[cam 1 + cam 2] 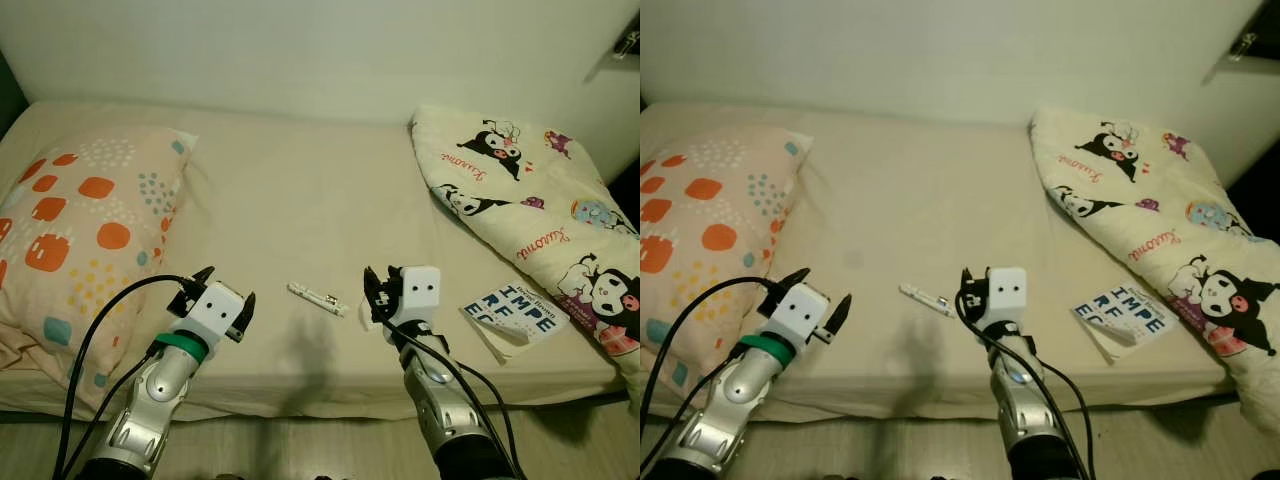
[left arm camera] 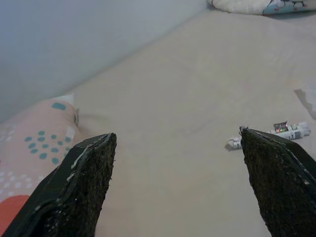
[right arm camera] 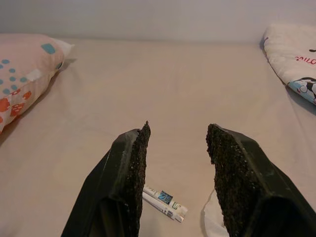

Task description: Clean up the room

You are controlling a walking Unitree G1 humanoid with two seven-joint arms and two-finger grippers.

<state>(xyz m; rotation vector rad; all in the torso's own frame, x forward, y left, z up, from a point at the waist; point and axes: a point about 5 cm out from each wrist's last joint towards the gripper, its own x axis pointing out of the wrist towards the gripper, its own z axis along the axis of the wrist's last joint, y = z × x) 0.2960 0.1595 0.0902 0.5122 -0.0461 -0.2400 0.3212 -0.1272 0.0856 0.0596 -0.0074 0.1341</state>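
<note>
One small white tube (image 1: 316, 298) lay at lower centre of the bed (image 1: 300, 200), between two spread grippers: left gripper (image 1: 222, 296) lower left, right gripper (image 1: 371, 295) just beside it. One pillow (image 1: 80, 230) sat left, one blanket (image 1: 540, 210) right, one book (image 1: 515, 315) lower right.

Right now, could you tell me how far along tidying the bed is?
Early. The pillow and the folded blanket lie at opposite ends of the bed, seemingly in place. Nothing is in hand: the left gripper and the right gripper hover open above the front edge. Left to clear: the small white tube between them and the book beside the blanket.
</note>
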